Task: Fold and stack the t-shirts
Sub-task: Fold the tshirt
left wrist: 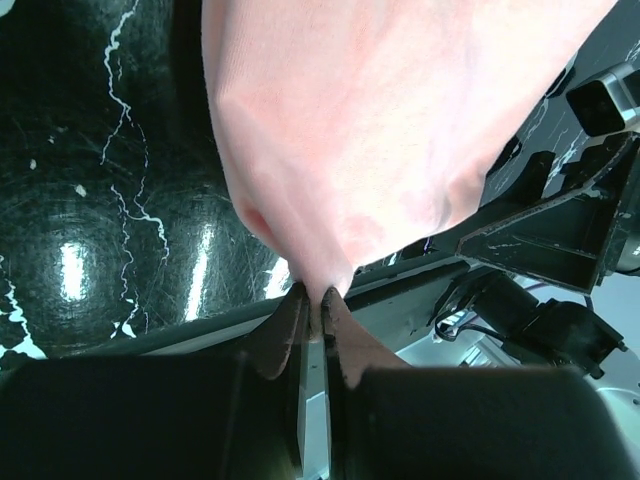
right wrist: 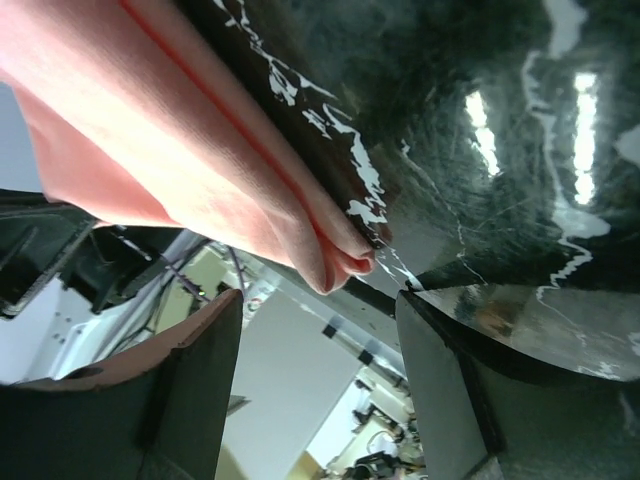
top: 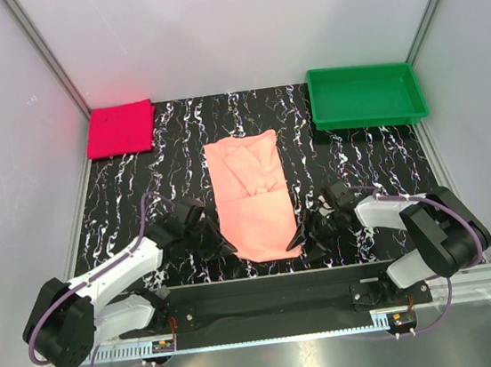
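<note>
A salmon-pink t-shirt (top: 252, 196) lies on the middle of the table, folded into a long strip running front to back. My left gripper (top: 226, 244) is shut on its near left corner; in the left wrist view the cloth (left wrist: 380, 130) bunches into the pinched fingertips of that gripper (left wrist: 313, 297). My right gripper (top: 301, 237) stands open at the near right corner. In the right wrist view the folded edge of the t-shirt (right wrist: 150, 130) ends just ahead of this gripper's (right wrist: 320, 300) spread jaws, untouched. A magenta-red t-shirt (top: 120, 128) lies folded at the back left.
A green plastic tray (top: 362, 69) stands at the back right corner. The table top (top: 351, 170) is black marble-patterned, with white walls on three sides. The metal rail holding the arm bases (top: 268, 293) runs along the near edge.
</note>
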### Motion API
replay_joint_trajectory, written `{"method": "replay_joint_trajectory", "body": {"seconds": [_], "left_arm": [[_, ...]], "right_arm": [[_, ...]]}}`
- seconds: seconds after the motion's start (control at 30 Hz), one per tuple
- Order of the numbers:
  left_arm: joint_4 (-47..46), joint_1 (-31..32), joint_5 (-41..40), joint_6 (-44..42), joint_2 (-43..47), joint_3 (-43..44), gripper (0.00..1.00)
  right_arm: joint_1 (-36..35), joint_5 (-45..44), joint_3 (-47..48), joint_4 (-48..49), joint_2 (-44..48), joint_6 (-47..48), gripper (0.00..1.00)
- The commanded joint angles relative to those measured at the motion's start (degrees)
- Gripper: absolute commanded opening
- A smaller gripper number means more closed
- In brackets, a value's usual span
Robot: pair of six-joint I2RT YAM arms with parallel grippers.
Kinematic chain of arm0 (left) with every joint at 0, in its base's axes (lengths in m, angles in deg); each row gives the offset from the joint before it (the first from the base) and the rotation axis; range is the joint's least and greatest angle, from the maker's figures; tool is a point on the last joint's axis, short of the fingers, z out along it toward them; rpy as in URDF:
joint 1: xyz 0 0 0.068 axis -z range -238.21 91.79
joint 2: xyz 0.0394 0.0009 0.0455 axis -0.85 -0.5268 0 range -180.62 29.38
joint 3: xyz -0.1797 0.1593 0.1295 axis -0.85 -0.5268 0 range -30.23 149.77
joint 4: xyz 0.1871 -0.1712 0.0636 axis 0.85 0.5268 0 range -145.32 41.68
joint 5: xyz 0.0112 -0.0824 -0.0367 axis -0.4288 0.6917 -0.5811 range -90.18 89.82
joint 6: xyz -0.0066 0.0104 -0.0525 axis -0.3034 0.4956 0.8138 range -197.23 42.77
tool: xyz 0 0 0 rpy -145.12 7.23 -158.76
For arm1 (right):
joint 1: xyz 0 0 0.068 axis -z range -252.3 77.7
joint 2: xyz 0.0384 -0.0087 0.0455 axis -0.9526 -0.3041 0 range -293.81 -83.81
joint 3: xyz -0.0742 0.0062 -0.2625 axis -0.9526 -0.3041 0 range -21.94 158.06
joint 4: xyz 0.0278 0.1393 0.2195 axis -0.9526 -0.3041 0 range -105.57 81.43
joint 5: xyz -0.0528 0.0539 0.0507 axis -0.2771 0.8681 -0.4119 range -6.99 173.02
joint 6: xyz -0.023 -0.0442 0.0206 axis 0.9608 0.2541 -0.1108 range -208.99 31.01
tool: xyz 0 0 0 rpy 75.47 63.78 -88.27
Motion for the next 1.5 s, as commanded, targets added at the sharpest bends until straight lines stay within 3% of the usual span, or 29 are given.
{"method": "replay_joint_trajectory", "body": {"seconds": [0.0, 0.23, 0.37, 0.57, 0.77, 0.87, 1.0, 1.17, 1.47], "left_arm": [[-0.2, 0.2, 1.3, 1.2, 1.9, 1.7, 0.07], [0.5, 0.1, 1.7, 2.3, 4.1, 1.7, 0.06], [0.6, 0.1, 1.9, 2.2, 4.3, 1.5, 0.06], [0.9, 0.1, 2.1, 2.1, 5.0, 1.4, 0.06], [2.2, 0.1, 1.9, 1.2, 5.6, 0.7, 0.03], [3.4, 0.1, 1.7, 0.4, 6.3, -0.3, 0.01], [6.1, 0.1, 0.3, -2.1, 7.0, -1.4, 0.00], [9.1, 1.5, 0.0, -4.0, 9.0, -4.0, 0.00], [11.1, 12.9, -0.6, 6.6, 18.6, -8.0, 0.00]], "right_arm": [[-0.7, -7.3, -3.5, 6.2, -0.6, -3.8, 0.70], [-0.8, -10.9, -7.9, 12.2, 1.1, -12.3, 0.65], [-0.7, -12.9, -9.0, 12.3, 1.5, -13.5, 0.55], [-0.7, -15.7, -10.0, 12.3, 1.8, -14.5, 0.51], [-0.7, -15.1, -9.4, 11.8, 1.1, -12.3, 0.15], [-0.7, -15.4, -7.5, 6.5, 3.7, -8.4, 0.00], [-0.7, -15.3, -4.0, -3.6, 8.8, -2.8, 0.00], [-0.8, -10.8, -4.2, -8.6, 14.3, 0.1, 0.00], [-5.3, -5.8, -6.1, -15.3, 23.3, -2.5, 0.00]]}}
